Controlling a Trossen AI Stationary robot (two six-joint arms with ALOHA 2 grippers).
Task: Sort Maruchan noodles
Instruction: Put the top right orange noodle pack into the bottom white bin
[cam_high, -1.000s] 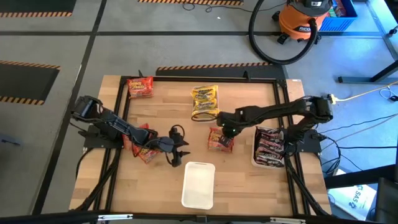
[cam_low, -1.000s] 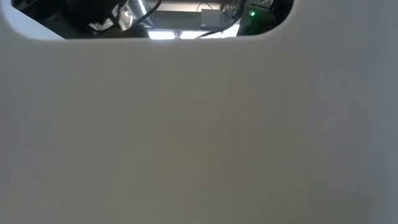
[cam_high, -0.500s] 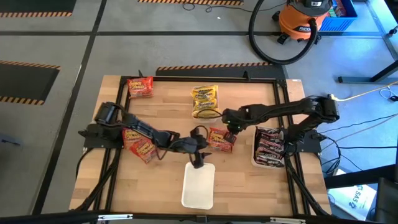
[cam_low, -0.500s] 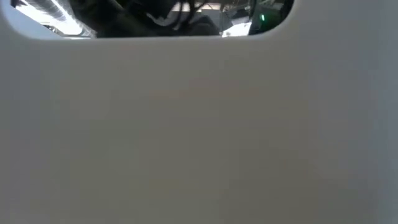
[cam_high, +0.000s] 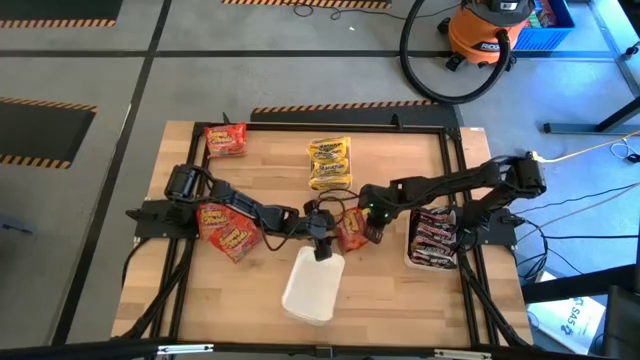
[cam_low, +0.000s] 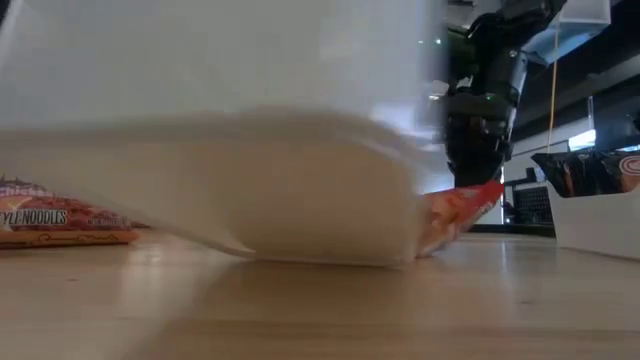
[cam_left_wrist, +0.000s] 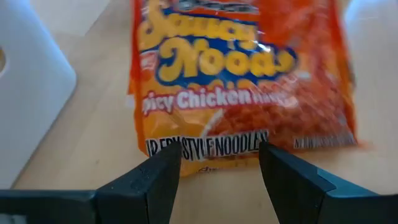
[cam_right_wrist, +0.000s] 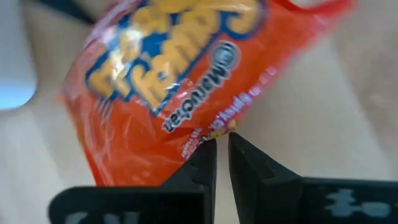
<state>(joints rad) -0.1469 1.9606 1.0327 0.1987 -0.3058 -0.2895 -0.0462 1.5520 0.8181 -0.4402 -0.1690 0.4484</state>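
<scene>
Orange noodle packet (cam_high: 352, 228) edge between right gripper (cam_high: 372, 222) fingers, beside white tray (cam_high: 312, 285)

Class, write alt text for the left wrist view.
An orange-red noodle packet lies on the wooden table, just ahead of the open left gripper. A white tray's rounded corner sits beside it.

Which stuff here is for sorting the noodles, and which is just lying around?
For the job: red noodle packets, yellow packets, brown packets, middle red packet in the right claw, white tray.
Just lying around: orange vacuum, black hose, blue crate.
</scene>
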